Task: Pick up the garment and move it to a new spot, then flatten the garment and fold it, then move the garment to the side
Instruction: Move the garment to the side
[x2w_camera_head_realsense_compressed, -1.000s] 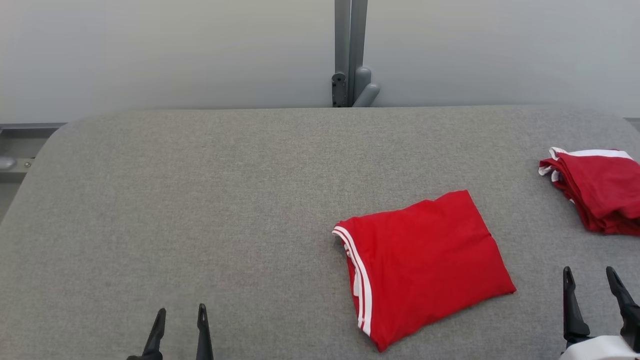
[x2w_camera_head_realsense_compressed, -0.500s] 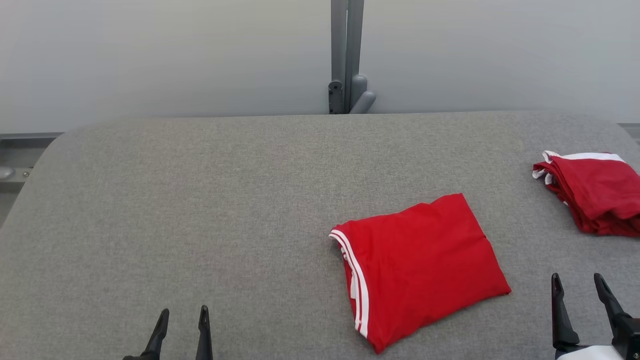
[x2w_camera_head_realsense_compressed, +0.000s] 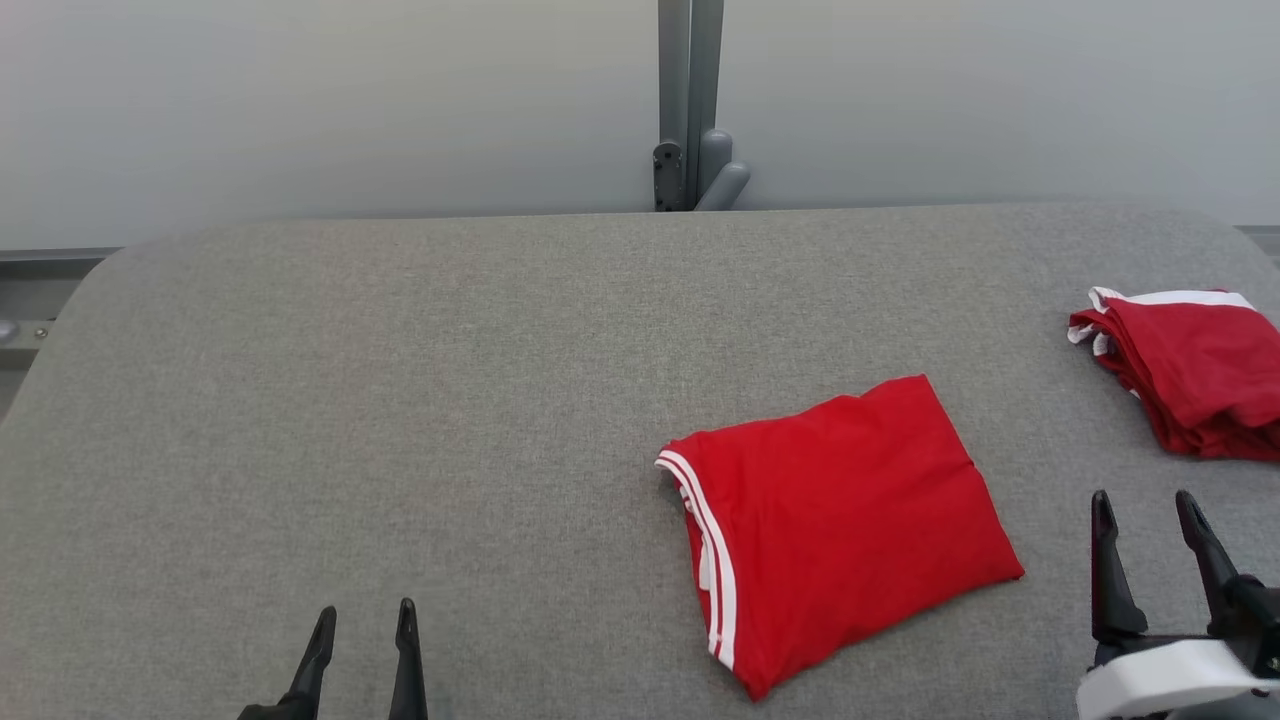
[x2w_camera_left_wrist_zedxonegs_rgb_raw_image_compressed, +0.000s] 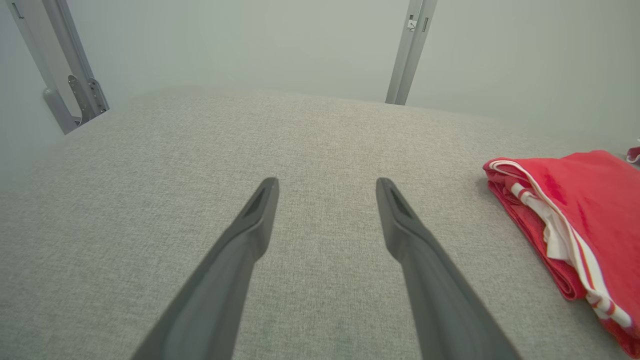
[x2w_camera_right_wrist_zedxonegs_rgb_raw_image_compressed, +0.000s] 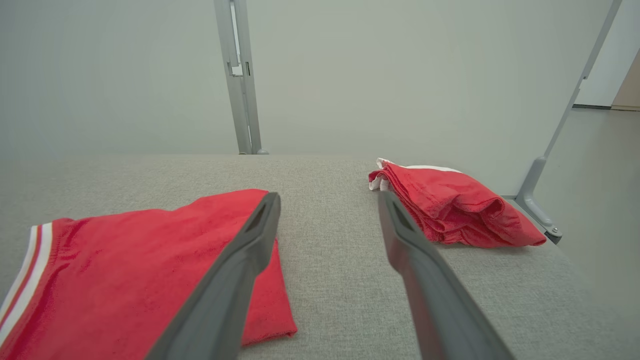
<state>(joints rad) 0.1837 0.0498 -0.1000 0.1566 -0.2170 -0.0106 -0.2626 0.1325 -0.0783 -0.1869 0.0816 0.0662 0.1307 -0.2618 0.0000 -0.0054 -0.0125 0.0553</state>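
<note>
- The folded red garment (x2w_camera_head_realsense_compressed: 850, 530) lies flat on the grey table (x2w_camera_head_realsense_compressed: 400, 400), right of centre. Its edge with two white stripes faces the robot's left.
- The left hand (x2w_camera_head_realsense_compressed: 365, 610) hovers at the near left, well apart from the garment. Its fingers are spread, nothing is between them, and they point away from the robot.
- The right hand (x2w_camera_head_realsense_compressed: 1142, 498) hangs near the garment's right corner, fingers parted and empty, pointing toward the table's far edge.
- A second red pile (x2w_camera_head_realsense_compressed: 1190, 370) with white trim sits at the table's right edge, beyond the right hand.
</note>
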